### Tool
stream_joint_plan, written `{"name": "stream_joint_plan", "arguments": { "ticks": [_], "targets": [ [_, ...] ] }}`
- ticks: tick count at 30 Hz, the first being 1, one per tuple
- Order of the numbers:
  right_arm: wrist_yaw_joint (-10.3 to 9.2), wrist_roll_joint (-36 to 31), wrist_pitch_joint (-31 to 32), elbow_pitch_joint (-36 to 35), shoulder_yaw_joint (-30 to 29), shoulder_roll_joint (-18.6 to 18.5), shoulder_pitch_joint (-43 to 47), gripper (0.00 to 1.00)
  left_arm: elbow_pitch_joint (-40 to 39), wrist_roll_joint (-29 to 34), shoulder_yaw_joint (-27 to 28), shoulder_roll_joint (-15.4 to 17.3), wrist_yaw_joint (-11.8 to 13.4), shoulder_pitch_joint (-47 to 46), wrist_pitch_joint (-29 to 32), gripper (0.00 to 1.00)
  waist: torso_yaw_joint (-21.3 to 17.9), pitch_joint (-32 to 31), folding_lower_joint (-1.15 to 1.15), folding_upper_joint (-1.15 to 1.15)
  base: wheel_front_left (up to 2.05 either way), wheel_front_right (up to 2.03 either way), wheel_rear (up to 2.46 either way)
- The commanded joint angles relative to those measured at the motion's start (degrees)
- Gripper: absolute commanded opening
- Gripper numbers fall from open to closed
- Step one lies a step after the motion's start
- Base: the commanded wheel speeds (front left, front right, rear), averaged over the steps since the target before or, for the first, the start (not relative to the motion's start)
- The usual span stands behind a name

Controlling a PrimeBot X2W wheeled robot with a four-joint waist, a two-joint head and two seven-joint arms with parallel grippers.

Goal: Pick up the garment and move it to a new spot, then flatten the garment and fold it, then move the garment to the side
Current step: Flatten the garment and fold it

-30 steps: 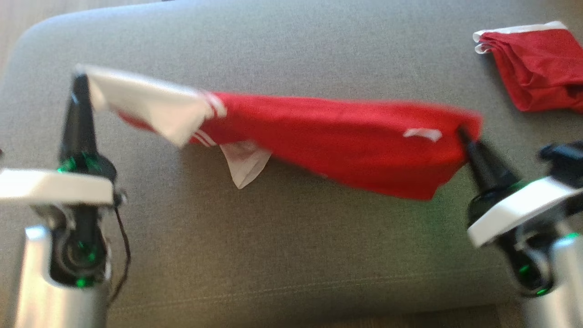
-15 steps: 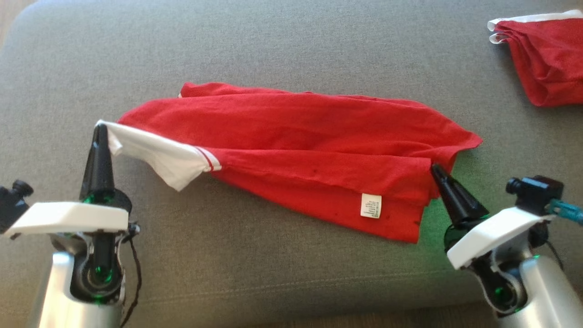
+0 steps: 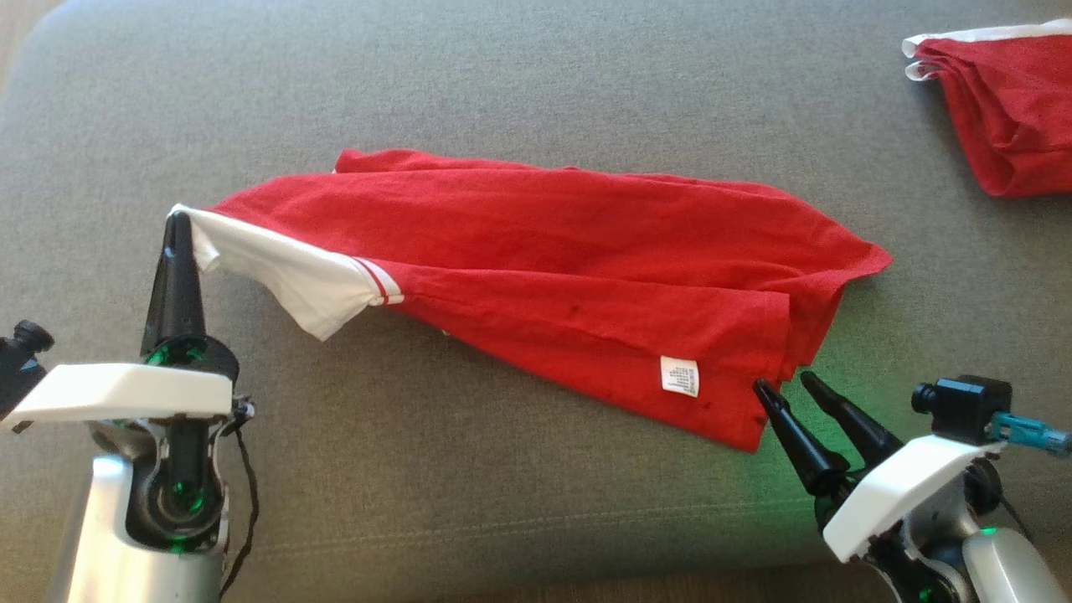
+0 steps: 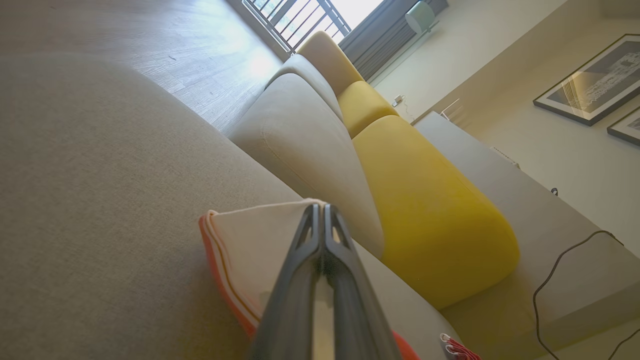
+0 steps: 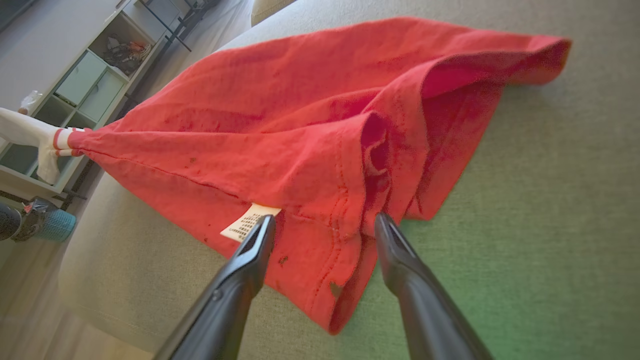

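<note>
Our left gripper has its fingers pressed together on the white sleeve of the red garment, holding that corner up off the grey cushion. Our right gripper has its fingers spread, the tips at the garment's near hem beside a white label (its print is too small to read). The garment lies spread between our two grippers. Well beyond the right gripper sits another folded red cloth.
</note>
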Motion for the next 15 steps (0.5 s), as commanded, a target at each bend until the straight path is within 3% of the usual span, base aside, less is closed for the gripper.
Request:
{"name": "stream_joint_plan", "arguments": {
  "ticks": [1,15],
  "targets": [
    [-0.02,0.4,0.0,-2.0,1.0,-0.2,-0.8,1.0,-2.2,-0.3,2.0,1.1,-0.4,-1.3,-0.5,0.0,0.1,0.3,0.0,0.0,0.0,0.0,0.0],
    [-0.02,2.8,-4.0,6.0,4.2,0.4,-4.9,0.96,-2.2,-0.2,1.2,0.9,-0.2,-2.1,-0.4,0.0,1.6,2.1,0.0,0.0,0.0,0.0,0.0]
  ]
}}
